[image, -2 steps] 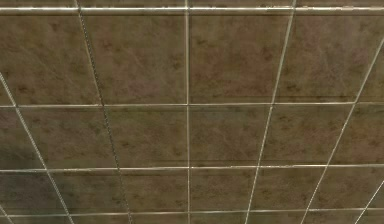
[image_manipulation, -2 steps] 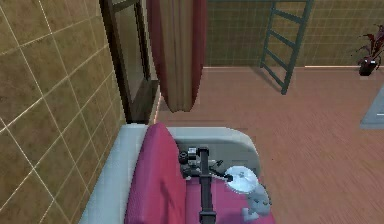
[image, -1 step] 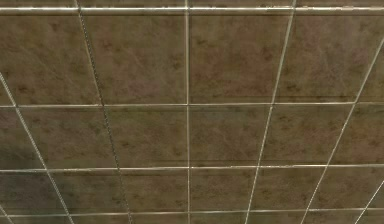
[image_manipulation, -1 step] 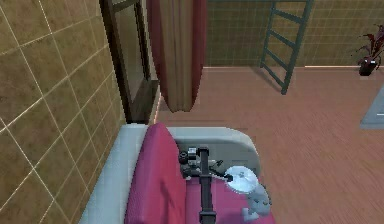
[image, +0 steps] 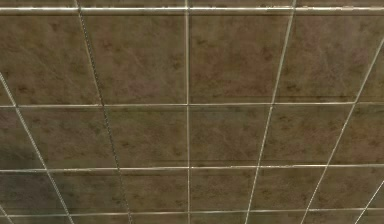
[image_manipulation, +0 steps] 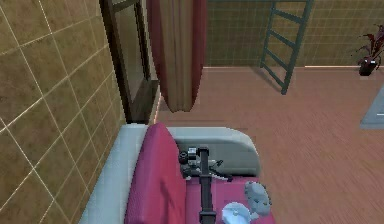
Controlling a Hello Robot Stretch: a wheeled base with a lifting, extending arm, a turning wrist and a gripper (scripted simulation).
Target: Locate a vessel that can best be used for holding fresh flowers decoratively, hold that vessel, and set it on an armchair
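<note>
Brown tiled wall (image: 190,130) with pale grout faces the forward view. On the arm side, a reddish floor (image_manipulation: 300,110) runs to a teal ladder (image_manipulation: 285,40) and a potted plant (image_manipulation: 372,48). Nearer stands the armchair (image_manipulation: 150,180), pink-seated with grey sides. Over it the arm (image_manipulation: 203,200) ends in the hand (image_manipulation: 188,157); whether it grips anything cannot be told. A grey and white thing (image_manipulation: 250,202), perhaps the vessel, lies on the armchair just right of the arm.
</note>
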